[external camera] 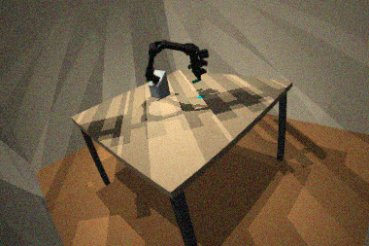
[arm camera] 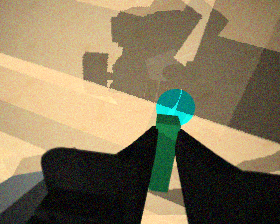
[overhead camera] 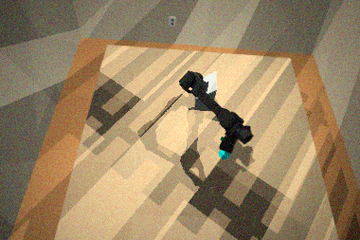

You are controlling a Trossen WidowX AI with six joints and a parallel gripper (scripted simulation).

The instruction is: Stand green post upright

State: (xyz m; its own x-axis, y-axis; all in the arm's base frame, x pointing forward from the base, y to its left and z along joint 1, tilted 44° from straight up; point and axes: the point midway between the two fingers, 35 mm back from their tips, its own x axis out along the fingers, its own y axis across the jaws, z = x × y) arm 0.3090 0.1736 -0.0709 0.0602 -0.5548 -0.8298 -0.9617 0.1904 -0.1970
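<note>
My gripper is shut on the green post, which is held roughly level between the black fingers. In the wrist view the post's far end overlaps the near edge of the cyan circle. The cyan circle is a small flat disc on the wooden table, just below the gripper. In the exterior view the post is clearly above the table top, apart from the circle. The arm reaches from its base out over the circle.
A pale grey block stands at the arm's base. The table is striped with light and dark shadow patches. Its edges are far from the gripper.
</note>
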